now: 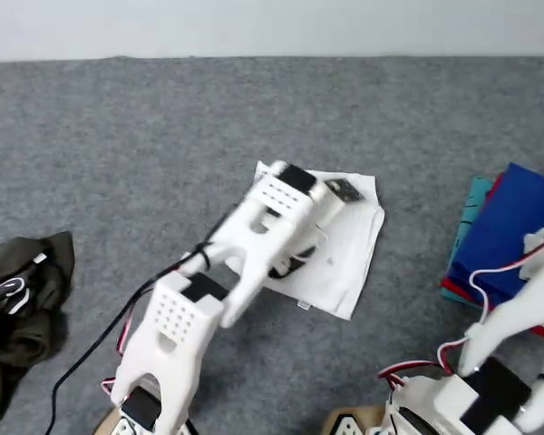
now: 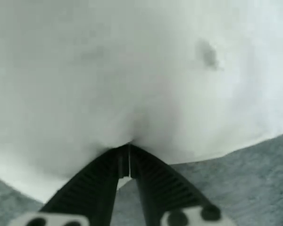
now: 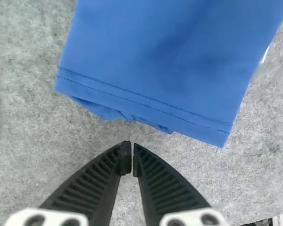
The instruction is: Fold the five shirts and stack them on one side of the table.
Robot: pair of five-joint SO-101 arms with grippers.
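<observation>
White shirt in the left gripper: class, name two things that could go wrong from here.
1. The left gripper pinches the white shirt at one edge; dragging it could undo the folds.
2. The blue shirt lies askew over the teal shirt; another layer may slide off.

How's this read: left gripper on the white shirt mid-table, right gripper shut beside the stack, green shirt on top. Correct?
One slip: top of the stack is a blue shirt, not green; the right wrist view shows it by the shut right gripper. The left gripper on the white shirt stands.
</observation>
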